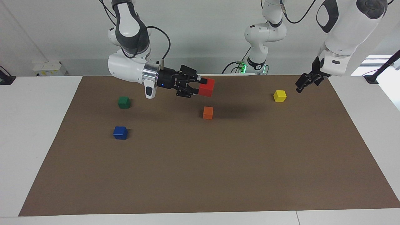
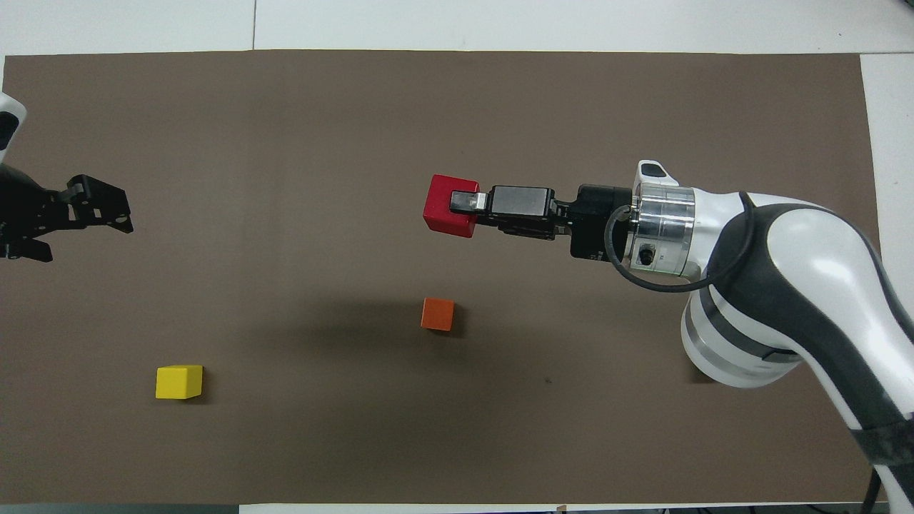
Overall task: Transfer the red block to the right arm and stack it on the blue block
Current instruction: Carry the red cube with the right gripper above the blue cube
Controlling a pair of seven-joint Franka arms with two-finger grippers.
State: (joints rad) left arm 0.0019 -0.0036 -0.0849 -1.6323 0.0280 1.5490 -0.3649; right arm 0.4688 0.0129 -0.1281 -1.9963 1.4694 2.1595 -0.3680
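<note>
My right gripper (image 1: 202, 87) is shut on the red block (image 1: 208, 88) and holds it in the air, above the brown mat and off to one side of the orange block (image 1: 208, 112). In the overhead view, the right gripper (image 2: 465, 203) reaches in sideways with the red block (image 2: 441, 208) at its tips. The blue block (image 1: 120, 132) sits on the mat toward the right arm's end, farther from the robots than the green block (image 1: 123, 102). The right arm hides it in the overhead view. My left gripper (image 1: 301, 86) is open, empty and raised beside the yellow block (image 1: 279, 96).
The brown mat (image 1: 218, 175) covers most of the white table. The orange block (image 2: 437, 314) lies near the middle. The yellow block (image 2: 179, 381) lies toward the left arm's end, with the left gripper (image 2: 107, 210) beside it.
</note>
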